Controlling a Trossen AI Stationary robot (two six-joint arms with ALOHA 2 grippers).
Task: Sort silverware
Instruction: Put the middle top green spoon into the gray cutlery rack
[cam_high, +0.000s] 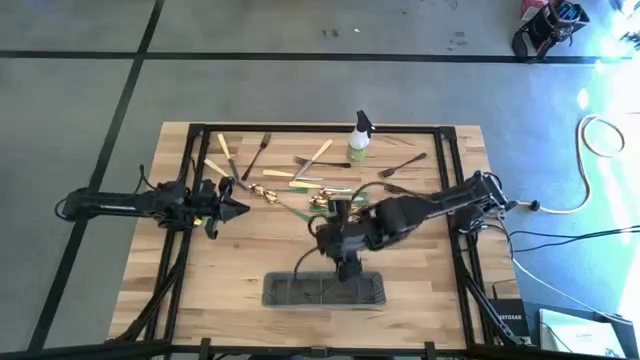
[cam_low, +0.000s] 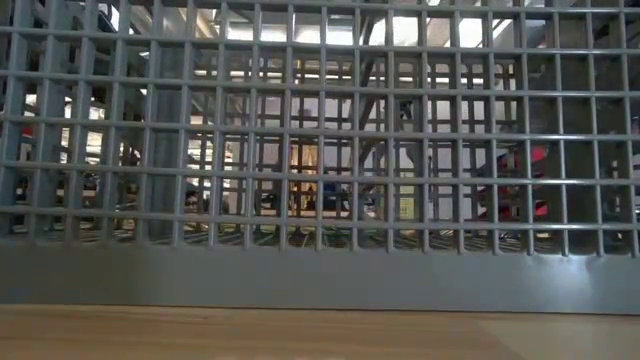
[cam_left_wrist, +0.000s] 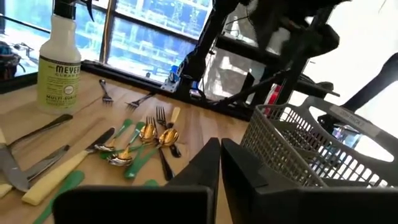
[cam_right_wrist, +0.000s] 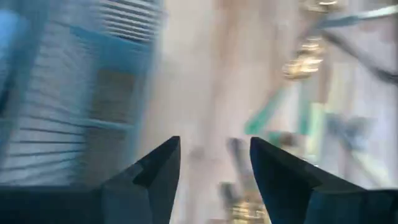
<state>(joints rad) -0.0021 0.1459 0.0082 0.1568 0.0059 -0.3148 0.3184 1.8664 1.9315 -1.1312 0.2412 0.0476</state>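
The silverware (cam_high: 300, 180) lies scattered flat on the far half of my wooden worktop (cam_high: 230, 260), near the spray bottle (cam_high: 358, 140), with a knot of gold spoons and forks on green handles at the middle. Each piece looks light, thin and rigid. I judge the polished gold and dark bronze parts slick, so they could skate out of a pinch. The cream and green handles look like matte plastic, and I would take hold there, across the narrow width near the middle of the handle so the piece hangs level. Lying flush on the wood, they leave little room for a fingertip beneath.

My right end effector (cam_high: 345, 262) hangs between the pile and the grey mesh caddy (cam_high: 325, 290) at the near edge. Its 2 fingers (cam_right_wrist: 158, 171) are spread apart with nothing between them. My left end effector (cam_high: 232, 207) waits at the left end of the scatter, its tips drawn close together and holding nothing. The caddy is a stiff plastic grid with open compartments.
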